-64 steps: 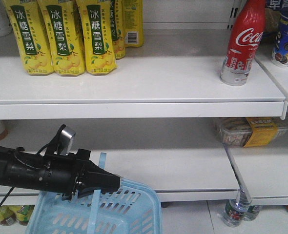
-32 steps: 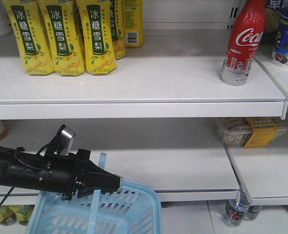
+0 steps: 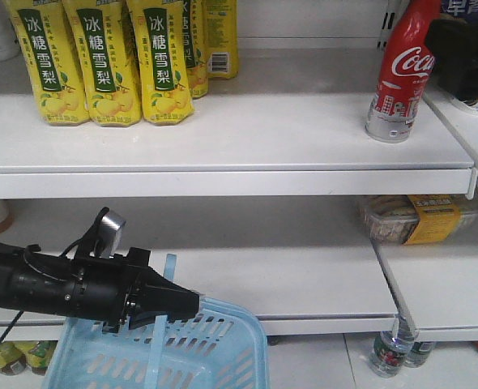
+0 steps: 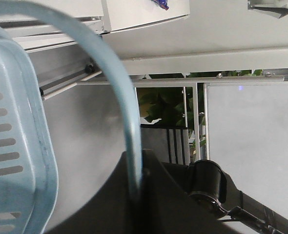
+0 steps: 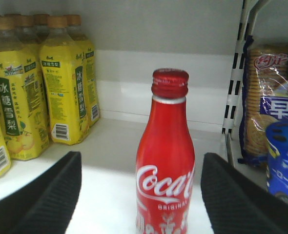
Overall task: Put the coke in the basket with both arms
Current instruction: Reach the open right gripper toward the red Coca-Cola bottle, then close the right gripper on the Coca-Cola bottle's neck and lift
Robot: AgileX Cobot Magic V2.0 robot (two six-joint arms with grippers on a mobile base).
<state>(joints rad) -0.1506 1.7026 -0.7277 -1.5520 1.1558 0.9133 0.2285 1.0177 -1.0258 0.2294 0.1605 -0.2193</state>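
Observation:
The coke (image 3: 401,69), a slim red bottle with a red cap, stands upright at the right end of the upper shelf (image 3: 223,138). In the right wrist view the coke (image 5: 166,170) stands ahead of my right gripper (image 5: 140,161), a little right of centre between its open, ridged black fingers (image 5: 46,195), which do not touch it. From the front, my right gripper (image 3: 466,53) is a dark shape just right of the bottle. My left gripper (image 3: 186,306) is shut on the thin blue handle (image 4: 119,97) of the light blue basket (image 3: 215,348) at the bottom left.
Yellow pear-drink bottles (image 3: 109,61) crowd the left of the upper shelf. A white upright (image 5: 234,87) separates the coke from biscuit packs (image 5: 271,112) and a blue tub (image 5: 283,161). A boxed snack (image 3: 409,219) lies on the lower shelf.
My right gripper has come into the front view at the upper right, now covering the packages beside the coke. The left arm and basket have not moved.

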